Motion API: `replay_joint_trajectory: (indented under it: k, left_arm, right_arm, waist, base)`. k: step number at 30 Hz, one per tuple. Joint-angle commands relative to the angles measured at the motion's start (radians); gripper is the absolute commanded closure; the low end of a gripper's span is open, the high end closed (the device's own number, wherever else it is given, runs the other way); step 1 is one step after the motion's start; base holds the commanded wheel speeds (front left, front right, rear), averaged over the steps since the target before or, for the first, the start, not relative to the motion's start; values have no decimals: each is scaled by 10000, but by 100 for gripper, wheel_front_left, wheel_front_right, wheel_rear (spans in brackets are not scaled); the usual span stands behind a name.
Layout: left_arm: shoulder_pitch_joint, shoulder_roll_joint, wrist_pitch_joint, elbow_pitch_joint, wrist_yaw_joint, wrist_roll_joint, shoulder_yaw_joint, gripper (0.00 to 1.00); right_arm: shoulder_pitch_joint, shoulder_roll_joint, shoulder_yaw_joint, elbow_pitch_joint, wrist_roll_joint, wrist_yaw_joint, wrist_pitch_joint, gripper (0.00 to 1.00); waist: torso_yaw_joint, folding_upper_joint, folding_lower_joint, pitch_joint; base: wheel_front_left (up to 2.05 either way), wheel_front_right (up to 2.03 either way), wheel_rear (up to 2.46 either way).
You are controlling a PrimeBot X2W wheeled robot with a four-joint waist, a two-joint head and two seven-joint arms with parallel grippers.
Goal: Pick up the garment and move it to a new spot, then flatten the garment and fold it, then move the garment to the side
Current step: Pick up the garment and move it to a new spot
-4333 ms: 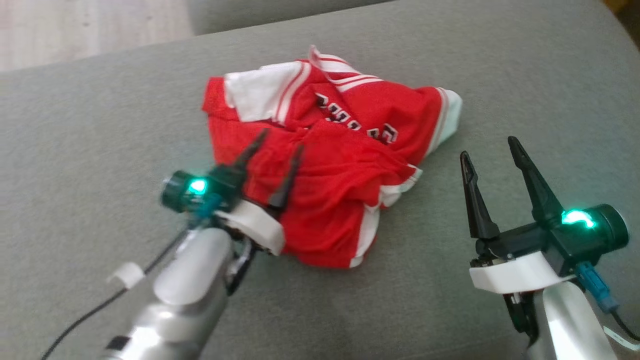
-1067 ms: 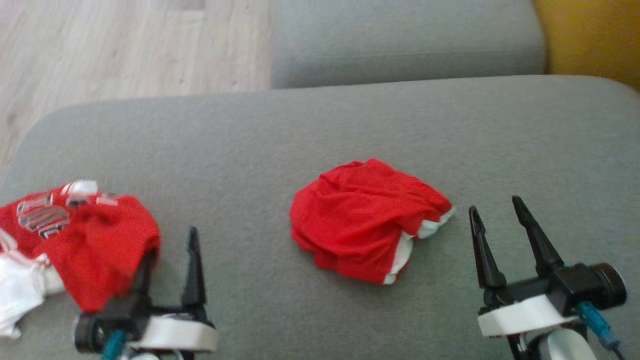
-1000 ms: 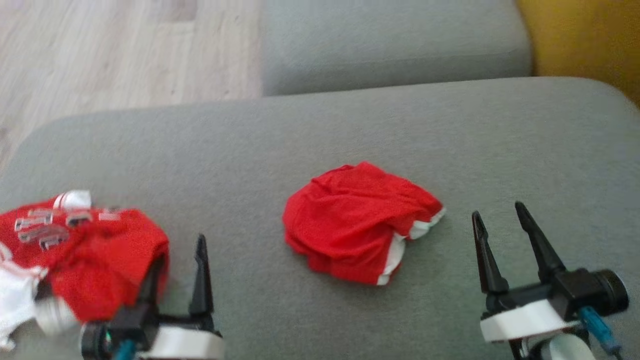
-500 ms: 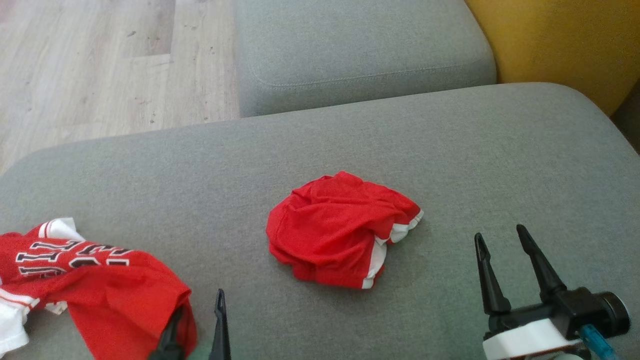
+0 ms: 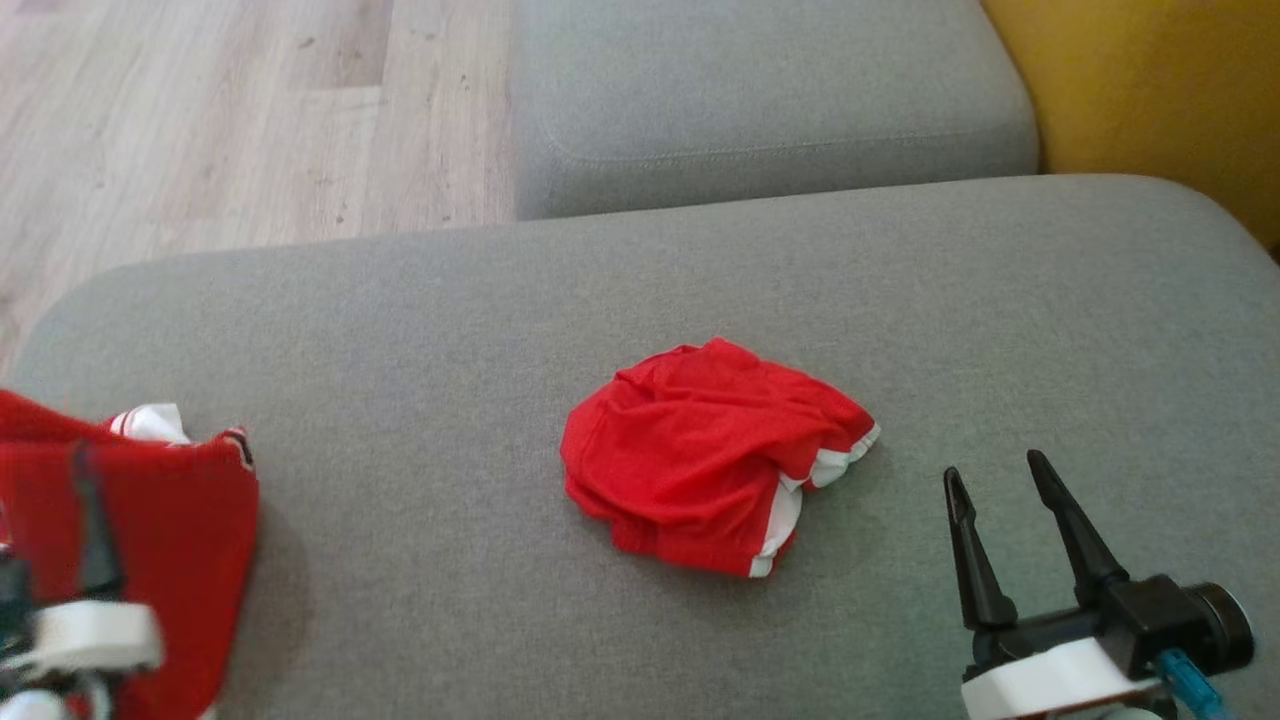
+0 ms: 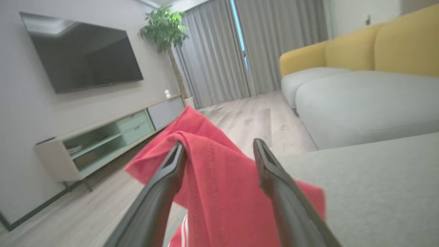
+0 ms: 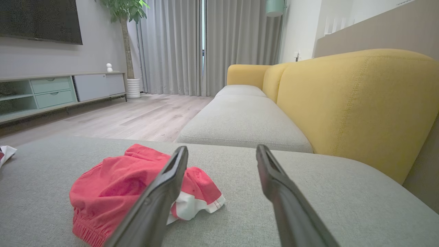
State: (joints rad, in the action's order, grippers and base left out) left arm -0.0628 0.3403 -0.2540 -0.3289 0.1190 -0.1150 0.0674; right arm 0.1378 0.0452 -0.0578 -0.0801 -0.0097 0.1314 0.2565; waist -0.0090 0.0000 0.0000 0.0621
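The head camera looks steeply down on the grey cushion [image 5: 450, 330] from close above. Both wrist cameras sit over it, the right one low and the left higher, facing the floor [image 7: 137, 120] and curtains [image 7: 178, 44]. The right wrist view shares the small red cloth [image 7: 113, 185] with the head view, the left the garment [image 6: 212, 178].

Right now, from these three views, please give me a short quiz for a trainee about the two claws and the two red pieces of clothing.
1. True or false: the right claw is gripping the small red cloth.
2. In the head view, where is the garment? A) at the far left B) in the centre C) at the far right
3. Fill in the missing word: in the left wrist view, the fingers of the left claw stand ___, with the garment draped on them.

Key: 1 false, as it is open and apart from the cloth; 2 A; 3 apart.
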Motion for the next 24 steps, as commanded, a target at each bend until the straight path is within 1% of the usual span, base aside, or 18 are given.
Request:
replay_joint_trajectory:
  k: [1, 2, 4, 5, 6, 7, 8, 9, 11, 17, 21, 24]
  left_arm:
    - [-464, 428, -66, -349, -92, -213, 541, 0]
    - [-498, 525, -22, -792, -188, -336, 632, 0]
    - [-437, 547, 261, -1633, -449, -624, 695, 0]
    - [-354, 546, 341, -1919, -486, -674, 701, 0]
    - [-368, 516, 182, -1935, -286, -727, 883, 0]
    - [-238, 198, 81, -1715, -134, -874, 992, 0]
    - [23, -56, 166, -1646, -96, -871, 866, 0]
    - [253, -186, 225, -1525, -182, -829, 686, 0]
    - [556, -336, 118, -1086, -302, -934, 664, 0]
    - [1048, -832, -59, 1035, -235, -762, 445, 0]
    - [1434, -1217, -73, 2581, -346, -612, 319, 0]
    - [1670, -1575, -75, 3155, -564, -542, 176, 0]
  right_arm:
    - [-264, 51, -248, 267, -21, -7, 53, 0]
    - [-285, 51, -256, 271, -27, -7, 53, 0]
    - [-309, 51, -272, 273, -17, -7, 53, 0]
    - [-308, 51, -286, 269, -7, -7, 53, 0]
    - [-306, 51, -287, 272, 6, -7, 53, 0]
    - [-284, 51, -268, 269, 31, -7, 53, 0]
    - [-247, 51, -260, 265, 57, -7, 53, 0]
    - [-208, 51, -247, 267, 83, -7, 53, 0]
    - [-153, 51, -190, 306, 126, -7, 53, 0]
    - [-76, 51, -24, 374, 192, -7, 53, 0]
    - [-207, 51, -82, 362, 179, -7, 53, 0]
    - [-311, 51, -158, 372, 229, -7, 53, 0]
  waist:
    - [32, 0, 0, -88]
    - [32, 0, 0, -134]
    - [27, 0, 0, -252]
    - [25, 0, 0, -312]
    - [36, 0, 0, -365]
    - [63, 0, 0, -384]
    - [79, 0, 0, -399]
    - [107, 0, 0, -427]
    - [206, 0, 0, -493]
    - [684, 0, 0, -496]
    - [761, 0, 0, -461]
    - [690, 0, 0, -436]
  base:
    - [0, 0, 0]
    - [0, 0, 0]
    - [0, 0, 0]
    - [0, 0, 0]
    - [0, 0, 0]
    - [0, 0, 0]
    - [0, 0, 0]
    - [0, 0, 0]
    - [0, 0, 0]
    - [0, 0, 0]
    - [0, 0, 0]
    - [0, 0, 0]
